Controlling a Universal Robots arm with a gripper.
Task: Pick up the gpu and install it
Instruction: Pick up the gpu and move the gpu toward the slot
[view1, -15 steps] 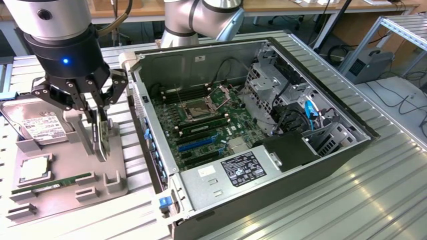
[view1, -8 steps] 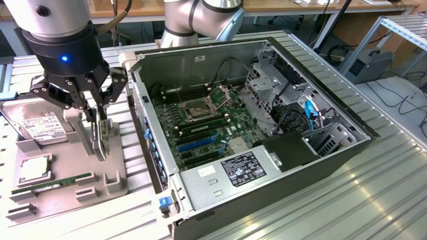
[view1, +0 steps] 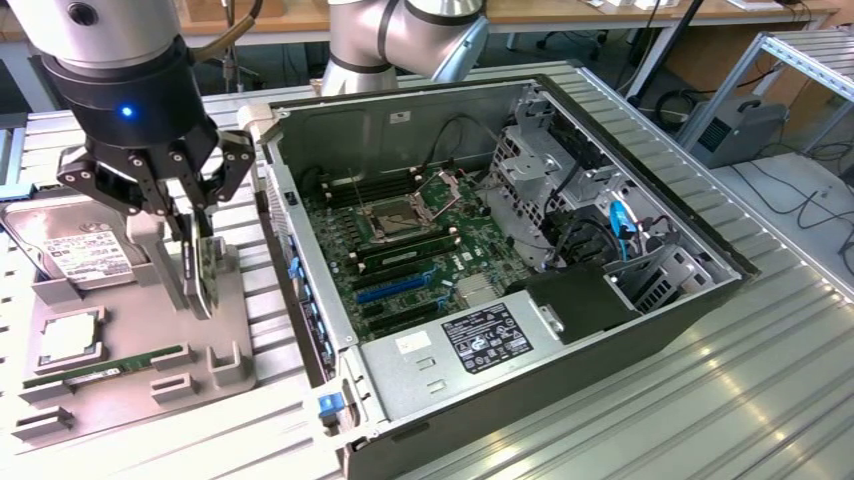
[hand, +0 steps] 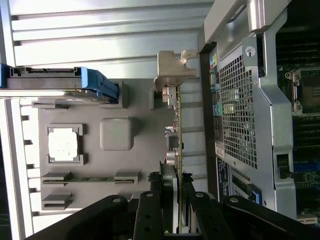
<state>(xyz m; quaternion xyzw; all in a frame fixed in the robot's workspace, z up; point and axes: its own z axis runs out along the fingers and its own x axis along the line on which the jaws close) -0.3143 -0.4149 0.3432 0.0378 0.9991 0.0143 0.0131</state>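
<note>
Tool: the tool (view1: 198, 228) (hand: 172, 189) is seen lowered over the grey holder, at 9 o'clock from the computer case in the exterior view. Its 2 black fingers (hand: 156, 192) are closed against the 2 faces of the gpu, so the card is clamped between them.

Gpu: the gpu (view1: 203, 278) (hand: 178, 125) is held upright with its long edge down, above the side of the holder nearest the case. Its lower edge is clear of the holder. In the wrist view it is seen edge-on, with its silvery end bracket (hand: 172, 67) at the end away from the fingers.

Holder: the grey holder (view1: 224, 335) (hand: 142, 160) is laid flat on the table (view1: 694, 420), just beside the case.

Other parts in the holder, by the exterior view's clock face from the gpu: a hard drive (view1: 80, 250) (hand: 45, 80) with a white label at 9 o'clock, a square processor chip (view1: 67, 340) (hand: 63, 145) at 8 o'clock, a narrow green memory stick (view1: 114, 362) (hand: 85, 178) at 7 o'clock.

Computer case: the case (view1: 601, 375) is laid on its side with the side panel off. The motherboard (view1: 400, 240) is exposed, and a power supply (view1: 470, 345) is seen at 6 o'clock from it.
</note>
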